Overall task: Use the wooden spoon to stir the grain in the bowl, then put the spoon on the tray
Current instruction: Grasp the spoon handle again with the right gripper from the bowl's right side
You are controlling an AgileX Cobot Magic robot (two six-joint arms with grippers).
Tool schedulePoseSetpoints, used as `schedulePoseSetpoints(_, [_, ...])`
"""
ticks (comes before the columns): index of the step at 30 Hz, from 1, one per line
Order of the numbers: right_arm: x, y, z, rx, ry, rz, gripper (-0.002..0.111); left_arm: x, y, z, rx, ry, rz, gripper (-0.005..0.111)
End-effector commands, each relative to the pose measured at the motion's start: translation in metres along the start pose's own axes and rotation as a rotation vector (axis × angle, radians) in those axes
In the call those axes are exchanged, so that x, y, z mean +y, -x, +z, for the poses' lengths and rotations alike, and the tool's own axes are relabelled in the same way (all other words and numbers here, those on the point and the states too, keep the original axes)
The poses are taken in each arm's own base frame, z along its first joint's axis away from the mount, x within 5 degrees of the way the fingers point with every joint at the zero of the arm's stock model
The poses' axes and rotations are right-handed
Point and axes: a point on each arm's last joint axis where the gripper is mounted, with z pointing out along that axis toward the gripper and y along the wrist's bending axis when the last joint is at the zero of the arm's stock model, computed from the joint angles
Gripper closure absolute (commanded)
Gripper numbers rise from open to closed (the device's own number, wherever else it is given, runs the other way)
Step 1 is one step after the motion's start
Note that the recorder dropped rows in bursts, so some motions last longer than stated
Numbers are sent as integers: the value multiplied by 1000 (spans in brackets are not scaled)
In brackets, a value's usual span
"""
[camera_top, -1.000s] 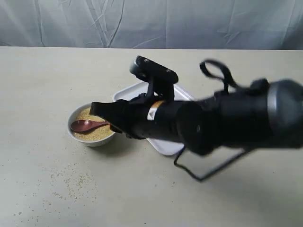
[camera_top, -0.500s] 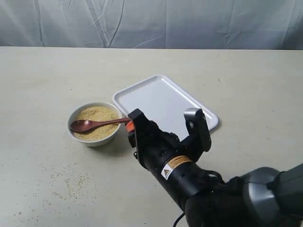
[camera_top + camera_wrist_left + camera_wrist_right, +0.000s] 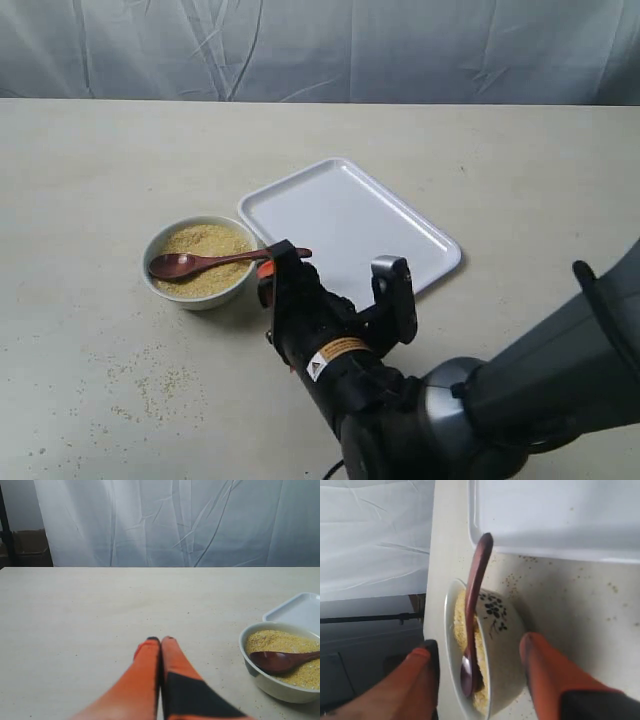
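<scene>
Pulled back from over the bowl (image 3: 195, 298), right gripper (image 3: 333, 272) now hangs spread wide and empty by the spoon (image 3: 205, 263) handle; spoon unmoved, head in the grain (image 3: 215, 240), handle over the rim toward the tray (image 3: 350, 215). Risk: a finger clips the rim on approach, tipping bowl and spilling grain. Left gripper (image 3: 161, 642) pinched closed, empty, well apart.

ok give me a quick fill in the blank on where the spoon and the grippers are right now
The wooden spoon lies with its head in the grain and its handle over the rim of the ___.
Its handle tip points toward the white ___.
The right gripper is ___, holding nothing.
The left gripper is ___.
Missing: bowl; tray; open; shut.
</scene>
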Motion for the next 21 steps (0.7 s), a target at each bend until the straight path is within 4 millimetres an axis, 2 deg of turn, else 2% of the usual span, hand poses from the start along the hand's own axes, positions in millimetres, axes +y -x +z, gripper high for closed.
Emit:
schedulePoseSetpoints(1, [1, -4, 13, -56, 8, 44, 57, 0, 0, 0, -15, 0, 1, 107])
schedulePoseSetpoints(9, [-8, -13, 35, -110, 36, 61, 57, 0, 0, 0, -15, 0, 1, 107])
schedulePoseSetpoints(13, [-17, -7, 40, -155, 34, 51, 57, 0, 0, 0, -15, 0, 1, 107])
schedulePoseSetpoints(21, [-17, 7, 50, -153, 34, 30, 57, 0, 1, 0, -17, 0, 1, 107])
